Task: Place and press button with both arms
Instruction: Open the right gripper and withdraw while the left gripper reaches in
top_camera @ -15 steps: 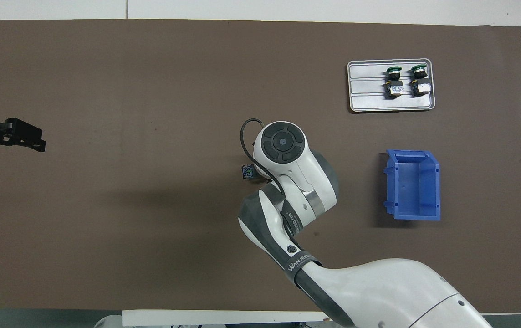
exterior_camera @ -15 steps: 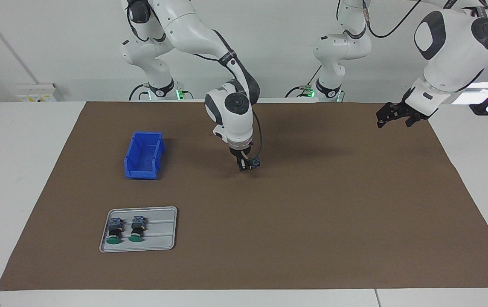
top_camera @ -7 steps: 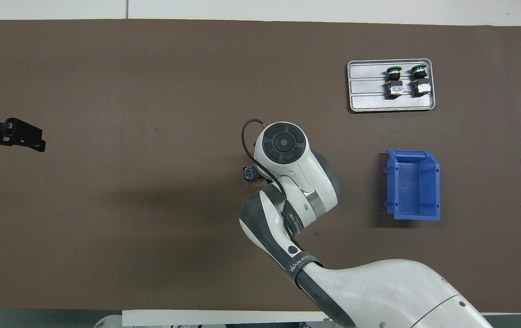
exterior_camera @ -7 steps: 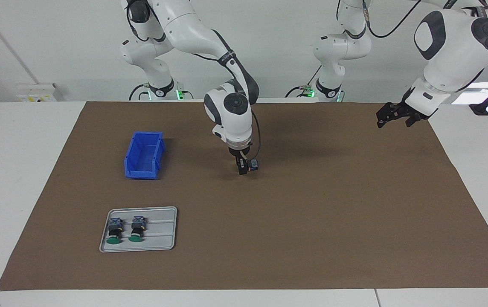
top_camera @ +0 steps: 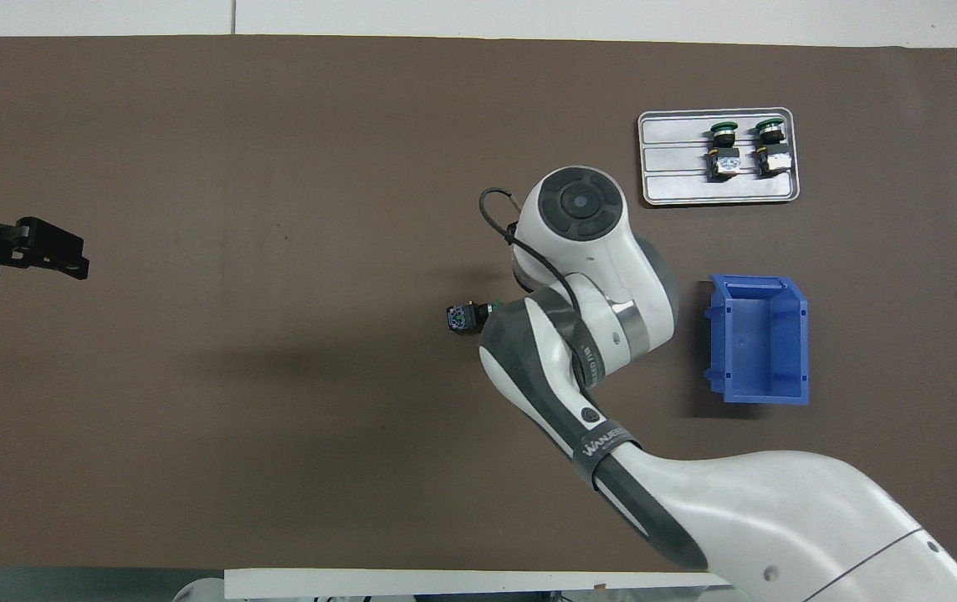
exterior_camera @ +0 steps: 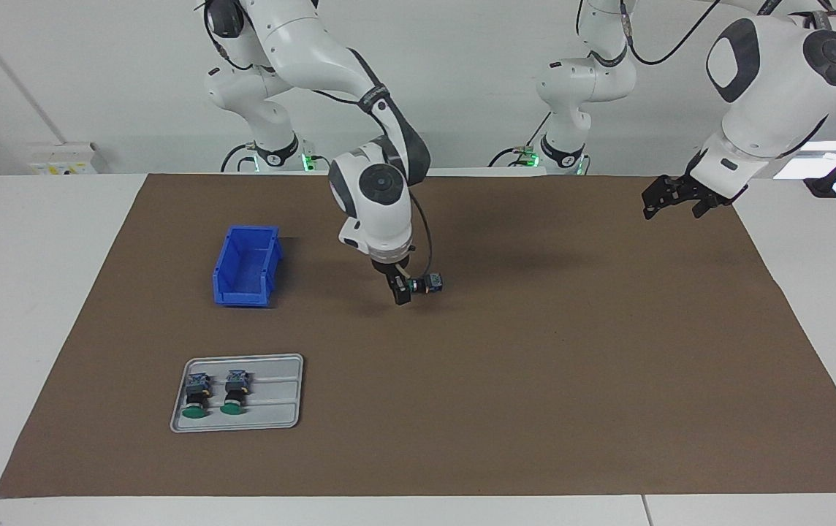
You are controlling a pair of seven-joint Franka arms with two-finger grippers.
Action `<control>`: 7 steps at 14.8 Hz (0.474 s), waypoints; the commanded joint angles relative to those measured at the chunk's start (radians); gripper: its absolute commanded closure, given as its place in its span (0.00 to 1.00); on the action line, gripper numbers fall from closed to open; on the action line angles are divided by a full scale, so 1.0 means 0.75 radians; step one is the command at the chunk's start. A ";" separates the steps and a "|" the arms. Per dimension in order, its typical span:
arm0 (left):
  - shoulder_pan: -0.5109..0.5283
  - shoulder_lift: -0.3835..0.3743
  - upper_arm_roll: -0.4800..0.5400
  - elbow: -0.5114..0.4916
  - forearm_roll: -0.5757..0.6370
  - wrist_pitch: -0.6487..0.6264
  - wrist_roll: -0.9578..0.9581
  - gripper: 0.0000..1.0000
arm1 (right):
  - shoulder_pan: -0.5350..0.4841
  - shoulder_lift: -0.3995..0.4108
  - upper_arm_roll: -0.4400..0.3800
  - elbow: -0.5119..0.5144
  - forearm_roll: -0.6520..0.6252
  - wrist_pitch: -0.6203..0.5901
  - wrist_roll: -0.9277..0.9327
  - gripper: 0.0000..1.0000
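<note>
One button [exterior_camera: 430, 283] lies on its side on the brown mat near the table's middle, its blue-grey block [top_camera: 456, 318] pointing toward the left arm's end. My right gripper [exterior_camera: 403, 294] hangs low right beside its cap end, open, holding nothing; in the overhead view the wrist covers the fingers. My left gripper [exterior_camera: 670, 201] waits open and empty above the mat's edge at the left arm's end [top_camera: 48, 256].
A grey tray [exterior_camera: 275, 416] holds two more green-capped buttons [exterior_camera: 195, 398] lying on their sides [top_camera: 723, 149]. A blue bin [exterior_camera: 246, 267] stands empty between the tray and the robots, toward the right arm's end [top_camera: 759, 339].
My right gripper has opened and let go of the button, then shifted toward the grey tray. The button stays on the mat. The left arm has barely moved.
</note>
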 commanded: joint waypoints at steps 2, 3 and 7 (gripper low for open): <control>-0.030 -0.013 -0.002 -0.010 -0.013 0.008 -0.294 0.00 | -0.116 -0.091 0.011 0.042 0.014 -0.095 -0.436 0.15; -0.056 -0.013 -0.002 -0.008 -0.017 0.010 -0.391 0.00 | -0.148 -0.120 0.018 0.042 0.014 -0.103 -0.522 0.14; -0.124 -0.011 -0.002 -0.008 -0.085 0.049 -0.977 0.00 | -0.294 -0.196 0.083 0.042 -0.002 -0.189 -0.894 0.14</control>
